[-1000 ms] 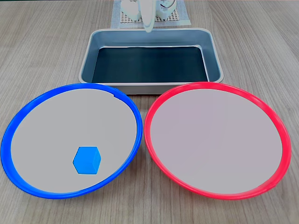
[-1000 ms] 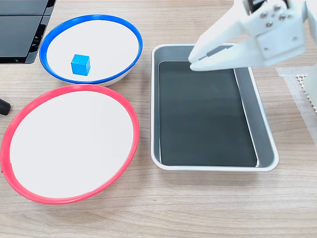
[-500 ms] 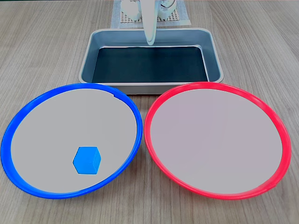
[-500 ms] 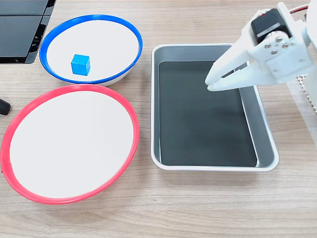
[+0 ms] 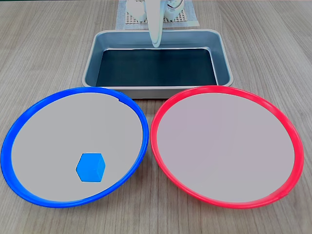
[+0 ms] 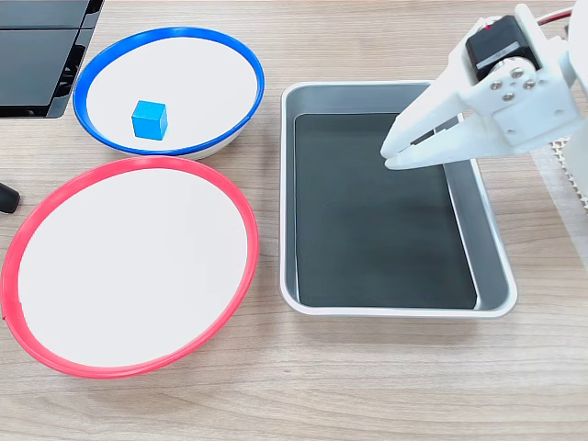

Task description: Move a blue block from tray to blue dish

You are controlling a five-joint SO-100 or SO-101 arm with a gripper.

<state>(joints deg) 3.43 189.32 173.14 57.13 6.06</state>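
The small bright blue cube [image 6: 149, 119] was found lying on the pale centre of the large round blue-rimmed plate [image 6: 246, 69], well away from the rectangular silver-grey metal tray [image 6: 288, 202] with the dark floor. In a fixed view the same cube [image 5: 90, 167] was seen low in the blue-rimmed plate [image 5: 141, 122], toward the near side and left of its middle. No other cube was seen on the tray floor.

The white two-finger gripper [image 6: 390, 154] was held over the tray's upper right part, its tips pointing toward the left of that view. The jaws were seen nearly pressed together, with only a thin dark slit between them and nothing pinched. In the other fixed view the gripper [image 5: 155, 43] was seen as a narrow white shape hanging above the tray's far wall.

From the jaws the cube lay to the left and slightly upward in that fixed view, across the tray's left wall and within the plate, well apart from the tips. The placing was judged already done, so that no further reach toward the cube seemed called for. A red-rimmed plate [image 6: 37, 220] of similar size stood beside, with nothing in it.
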